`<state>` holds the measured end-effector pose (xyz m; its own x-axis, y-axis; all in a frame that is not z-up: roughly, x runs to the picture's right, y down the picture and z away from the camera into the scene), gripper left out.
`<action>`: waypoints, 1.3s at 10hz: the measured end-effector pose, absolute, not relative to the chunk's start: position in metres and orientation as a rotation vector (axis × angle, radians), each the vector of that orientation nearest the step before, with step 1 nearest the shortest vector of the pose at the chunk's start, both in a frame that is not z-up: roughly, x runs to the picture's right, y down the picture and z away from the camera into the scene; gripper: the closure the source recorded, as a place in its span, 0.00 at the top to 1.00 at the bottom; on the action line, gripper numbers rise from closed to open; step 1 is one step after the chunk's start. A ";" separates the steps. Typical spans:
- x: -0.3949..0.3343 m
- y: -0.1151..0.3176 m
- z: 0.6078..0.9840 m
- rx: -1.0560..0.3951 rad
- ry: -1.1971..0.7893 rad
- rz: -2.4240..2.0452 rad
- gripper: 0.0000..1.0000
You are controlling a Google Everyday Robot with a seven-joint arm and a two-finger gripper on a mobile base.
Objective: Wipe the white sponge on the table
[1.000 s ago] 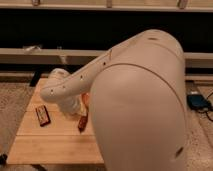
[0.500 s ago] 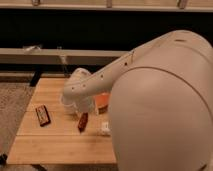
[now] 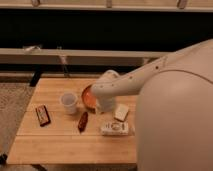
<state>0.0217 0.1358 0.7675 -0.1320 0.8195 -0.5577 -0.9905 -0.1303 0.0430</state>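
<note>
On the table (image 3: 55, 145), a dark bar (image 3: 42, 115), a cup (image 3: 69, 102) and an orange bowl (image 3: 88, 96) sit to the left. The gripper (image 3: 106, 106) hangs beside the bowl, jaws spread and empty, probably lining up on the white sponge (image 3: 121, 112) just to its right.

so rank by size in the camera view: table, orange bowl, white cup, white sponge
1. table
2. orange bowl, partly behind the hand, which hangs beside the white sponge
3. white cup
4. white sponge
</note>
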 end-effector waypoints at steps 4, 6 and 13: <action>0.132 0.139 0.819 -0.493 0.531 1.779 0.65; 0.155 0.143 0.844 -0.501 0.554 1.786 0.65; 0.100 0.100 0.867 -0.507 0.516 1.731 0.65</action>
<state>0.1000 0.1001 0.8668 -0.2053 0.7834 -0.5867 -0.9768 -0.2016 0.0726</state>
